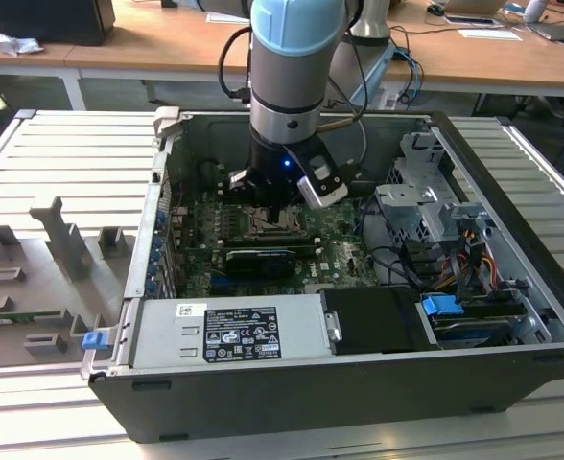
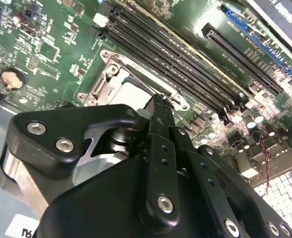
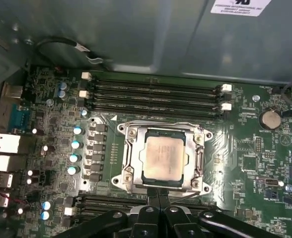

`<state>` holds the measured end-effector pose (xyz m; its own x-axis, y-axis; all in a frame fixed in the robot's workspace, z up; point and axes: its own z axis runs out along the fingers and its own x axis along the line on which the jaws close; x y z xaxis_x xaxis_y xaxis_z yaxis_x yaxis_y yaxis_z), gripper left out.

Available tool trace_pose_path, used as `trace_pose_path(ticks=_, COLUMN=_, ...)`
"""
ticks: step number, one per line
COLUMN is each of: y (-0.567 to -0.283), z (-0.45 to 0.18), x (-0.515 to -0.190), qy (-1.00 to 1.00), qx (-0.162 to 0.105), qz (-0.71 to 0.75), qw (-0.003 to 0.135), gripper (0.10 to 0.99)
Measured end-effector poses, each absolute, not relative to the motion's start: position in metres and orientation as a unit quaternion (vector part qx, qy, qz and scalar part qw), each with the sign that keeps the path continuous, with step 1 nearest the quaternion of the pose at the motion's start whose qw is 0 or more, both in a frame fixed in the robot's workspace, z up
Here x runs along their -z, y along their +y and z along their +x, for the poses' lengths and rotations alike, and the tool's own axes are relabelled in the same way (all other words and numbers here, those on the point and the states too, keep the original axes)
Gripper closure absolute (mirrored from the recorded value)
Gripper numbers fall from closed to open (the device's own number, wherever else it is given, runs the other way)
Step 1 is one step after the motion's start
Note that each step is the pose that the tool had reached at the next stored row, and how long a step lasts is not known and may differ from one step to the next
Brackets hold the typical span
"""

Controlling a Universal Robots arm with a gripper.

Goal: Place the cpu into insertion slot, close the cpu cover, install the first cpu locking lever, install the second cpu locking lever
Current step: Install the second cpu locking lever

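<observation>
One pale beige-silver square cpu (image 3: 163,157) | seated in silver metal-rimmed insertion slot (image 3: 162,159) | black gripper (image 3: 157,194) at slot edge | jaws pressed together

You see the chip (image 3: 163,157) lying flat in its socket (image 3: 162,184) on the circuit board (image 3: 245,148), with the metal frame (image 3: 130,148) down around it; memory slots (image 3: 153,94) run along one side of the socket and more along the opposite side. The gripper (image 3: 158,194) sits at the socket's edge. In the exterior view, the board (image 1: 344,251) lies inside the open computer case (image 1: 292,383), drive cage (image 1: 435,211) toward the exterior view's right
</observation>
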<state>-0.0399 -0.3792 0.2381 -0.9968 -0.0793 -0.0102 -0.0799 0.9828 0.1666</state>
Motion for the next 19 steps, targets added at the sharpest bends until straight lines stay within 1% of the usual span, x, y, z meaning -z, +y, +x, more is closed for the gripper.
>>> trace_pose_path(ticks=10, y=-0.389, z=-0.047, x=-0.238, qy=0.996, qx=-0.084, qz=-0.040, qw=0.002, gripper=0.980)
trace_pose_path(ticks=16, y=-0.389, z=-0.062, x=-0.225, qy=0.996, qx=-0.084, qz=-0.040, qw=0.002, gripper=0.980)
trace_pose_path(ticks=19, y=-0.390, z=-0.063, x=-0.221, qy=0.995, qx=-0.094, qz=-0.040, qw=0.002, gripper=0.980)
